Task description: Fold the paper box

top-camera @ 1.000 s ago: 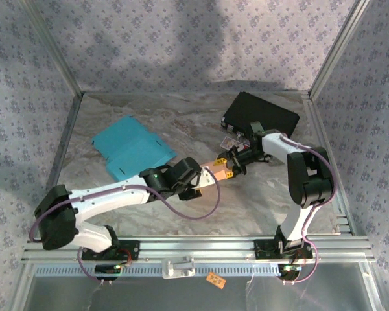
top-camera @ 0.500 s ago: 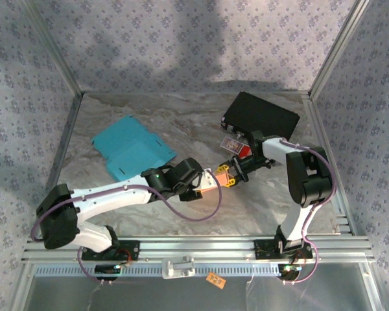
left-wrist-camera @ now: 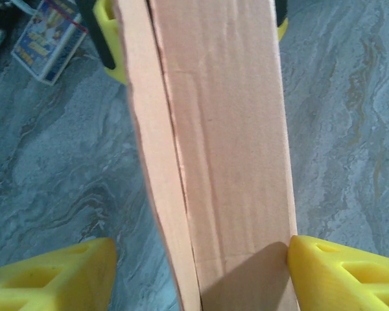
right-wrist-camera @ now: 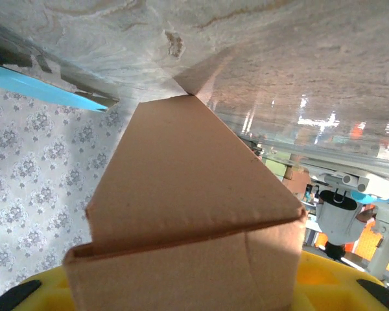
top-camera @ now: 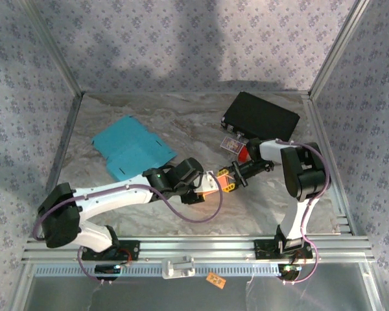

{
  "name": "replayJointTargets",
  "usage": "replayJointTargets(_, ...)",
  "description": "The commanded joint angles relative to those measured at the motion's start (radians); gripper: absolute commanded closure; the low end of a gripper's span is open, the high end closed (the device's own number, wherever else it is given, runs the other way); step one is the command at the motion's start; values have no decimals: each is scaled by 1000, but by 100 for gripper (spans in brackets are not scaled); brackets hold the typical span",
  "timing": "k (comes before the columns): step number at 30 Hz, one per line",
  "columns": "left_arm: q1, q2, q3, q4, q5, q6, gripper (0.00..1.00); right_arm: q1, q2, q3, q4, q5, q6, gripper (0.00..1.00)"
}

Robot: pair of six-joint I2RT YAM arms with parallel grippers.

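A small brown paper box point(top-camera: 211, 180) hangs just above the marble table, between my two grippers. My right gripper point(top-camera: 229, 179) is shut on its right end; in the right wrist view the box point(right-wrist-camera: 188, 214) fills the space between the yellow fingers point(right-wrist-camera: 340, 285). My left gripper point(top-camera: 203, 188) is open and straddles the box's left end. In the left wrist view the box point(left-wrist-camera: 227, 129) runs up the middle, with one long flap edge slightly lifted. The right-hand yellow finger point(left-wrist-camera: 343, 272) touches the box's edge. The left-hand one stands apart from it.
A flat teal cardboard sheet point(top-camera: 133, 150) lies at the left back. A black case point(top-camera: 260, 115) sits at the back right, with a colourful card pack point(top-camera: 230, 142) and a red item point(top-camera: 244, 153) in front of it. Patterned walls and metal rails close in the table.
My right gripper has carried the box toward the near edge, its forearm swinging down. My left gripper stays around the box's other end, about as wide as before.
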Motion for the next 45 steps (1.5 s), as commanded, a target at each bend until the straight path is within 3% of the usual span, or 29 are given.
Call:
replayJointTargets(1, -1, 33, 14, 12, 22, 39, 30, -4, 19, -18, -55, -16, -1, 66)
replayJointTargets(13, 1, 43, 18, 12, 23, 53, 28, -49, 20, -45, -48, 10, 35, 66)
replayJointTargets(20, 13, -18, 3, -7, 99, 24, 25, -51, 12, -48, -34, 11, 60, 68)
replayJointTargets(24, 21, 29, -8, 12, 87, 18, 23, -47, 14, -44, -40, 8, 53, 68)
replayJointTargets(27, 33, 76, 14, 20, 47, 8, 16, -48, 15, -44, -44, 9, 49, 68)
replayJointTargets(33, 58, 134, 53, 31, 34, -16, 21, -48, 13, -40, -43, 9, 54, 68)
replayJointTargets(35, 59, 133, 58, 30, 25, -22, 24, -52, 5, -36, -50, 15, 51, 61)
replayJointTargets(39, 65, 130, 74, 6, 43, -24, 28, -74, -28, -6, -115, 75, 4, 30)
replayJointTargets(41, 71, 134, 84, -23, 76, -17, 32, -87, -53, 29, -172, 132, -40, 20)
replayJointTargets(45, 84, 161, 113, -77, 110, -20, 39, -111, -146, 43, -201, 217, -44, 13)
